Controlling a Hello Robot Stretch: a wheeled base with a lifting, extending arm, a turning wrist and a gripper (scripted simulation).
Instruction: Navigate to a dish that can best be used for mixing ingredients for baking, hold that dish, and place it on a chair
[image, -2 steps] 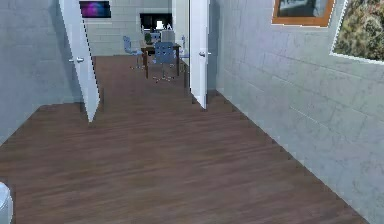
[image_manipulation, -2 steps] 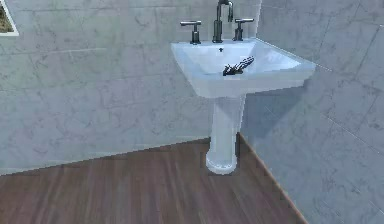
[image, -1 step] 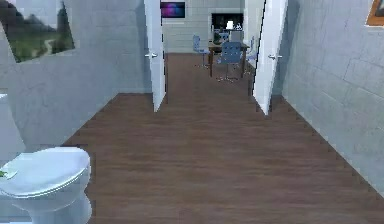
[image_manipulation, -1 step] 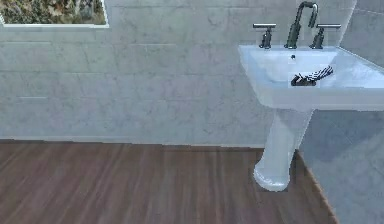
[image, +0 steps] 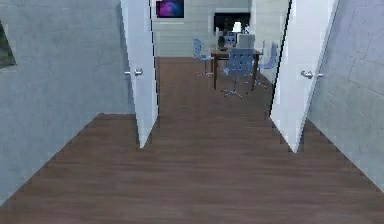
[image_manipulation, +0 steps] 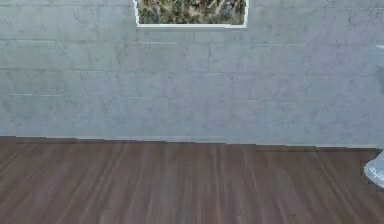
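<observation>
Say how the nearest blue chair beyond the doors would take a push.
The blue chair seems to stand on a thin leg with a spread base, so it would probably slide or swivel rather than tip. It looks slim, so likely light. The smooth wood floor should offer little grip.

We see a dark wood floor (image: 200, 160) running ahead to a far room, where a dark table (image: 218, 54) stands on it among blue chairs (image: 238, 66). What lies on the tabletop we cannot name. In the arm side view, a pale rounded thing (image_manipulation: 376, 170) rests on the floor at the right edge.
</observation>
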